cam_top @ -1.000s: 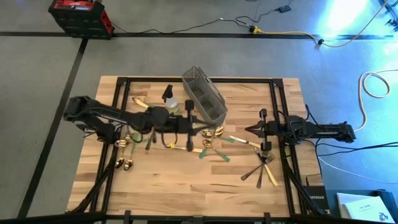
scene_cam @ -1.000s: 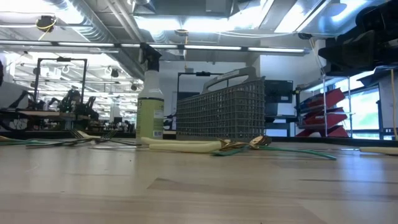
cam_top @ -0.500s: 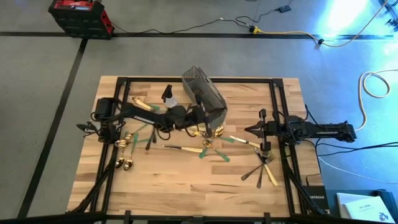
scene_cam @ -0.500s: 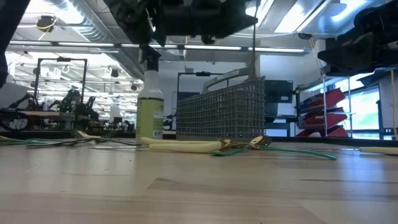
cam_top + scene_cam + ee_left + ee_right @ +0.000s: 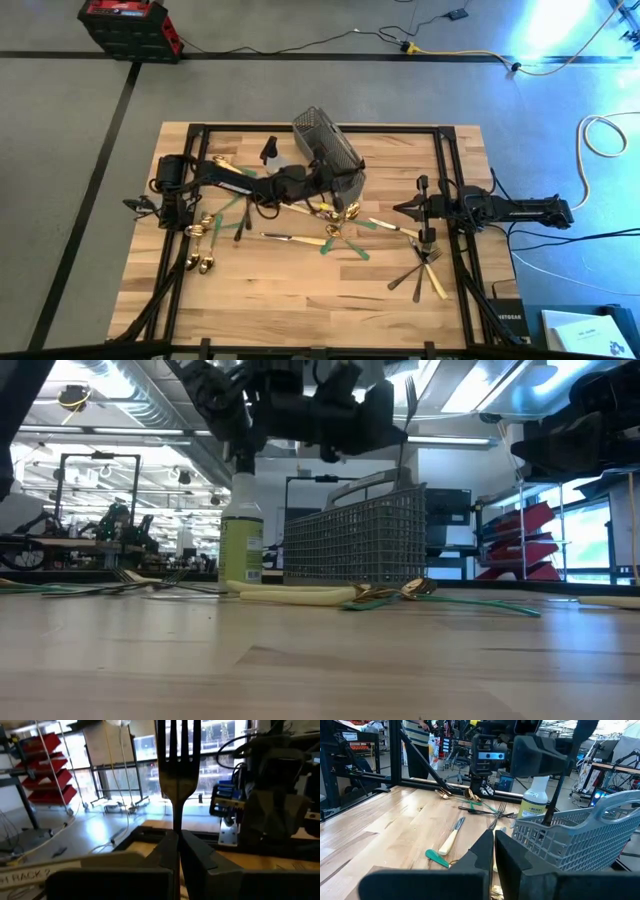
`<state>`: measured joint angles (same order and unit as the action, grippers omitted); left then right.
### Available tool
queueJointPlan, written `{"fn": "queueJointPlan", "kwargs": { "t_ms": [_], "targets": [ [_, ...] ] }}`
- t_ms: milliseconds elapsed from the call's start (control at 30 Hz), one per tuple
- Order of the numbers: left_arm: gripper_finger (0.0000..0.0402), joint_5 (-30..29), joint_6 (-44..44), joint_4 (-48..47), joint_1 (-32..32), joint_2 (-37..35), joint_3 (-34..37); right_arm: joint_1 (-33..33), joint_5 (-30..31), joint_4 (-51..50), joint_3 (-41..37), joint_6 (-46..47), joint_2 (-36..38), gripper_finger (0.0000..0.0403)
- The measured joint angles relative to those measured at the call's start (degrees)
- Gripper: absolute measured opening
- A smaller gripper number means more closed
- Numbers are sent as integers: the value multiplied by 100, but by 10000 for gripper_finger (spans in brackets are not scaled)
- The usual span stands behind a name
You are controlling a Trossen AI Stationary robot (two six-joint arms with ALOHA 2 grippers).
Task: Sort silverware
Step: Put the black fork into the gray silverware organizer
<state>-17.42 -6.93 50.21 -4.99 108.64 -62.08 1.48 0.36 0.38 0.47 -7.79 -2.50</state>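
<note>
We see the left hand clamped on a dark fork, held upright with its four tines pointing up, directly above the grey wire-mesh caddy; from table height the fork stands tall over the caddy's rim. The rest of the silverware lies scattered on the wooden surface in front of the caddy: shiny gold spoons, pieces with green handles, several cream-handled ones, and a small cluster of dark forks off to the caddy's right. More gold spoons lie to the caddy's left. A spray bottle with a green label stands just beside the caddy. The right hand waits to the caddy's right with its fingers together, holding nothing.
</note>
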Motion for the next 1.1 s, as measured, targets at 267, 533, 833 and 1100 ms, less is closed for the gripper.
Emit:
{"fn": "queueJointPlan", "kwargs": {
  "t_ms": [267, 533, 833, 1100],
  "targets": [
    [0, -18, 480, -440, -57, -2, -2, 1, 0, 0, 0, 0, 0, 0],
    [0, 112, 711, -859, -140, -2, 0, 2, 2, 0, 0, 0, 0, 0],
    [0, 379, 778, -896, -140, -2, -2, 0, 1, 0, 0, 0, 0, 0],
    [36, 427, 864, -935, -140, -2, -2, 2, 2, 0, 0, 0, 0, 0]
  ]
}}
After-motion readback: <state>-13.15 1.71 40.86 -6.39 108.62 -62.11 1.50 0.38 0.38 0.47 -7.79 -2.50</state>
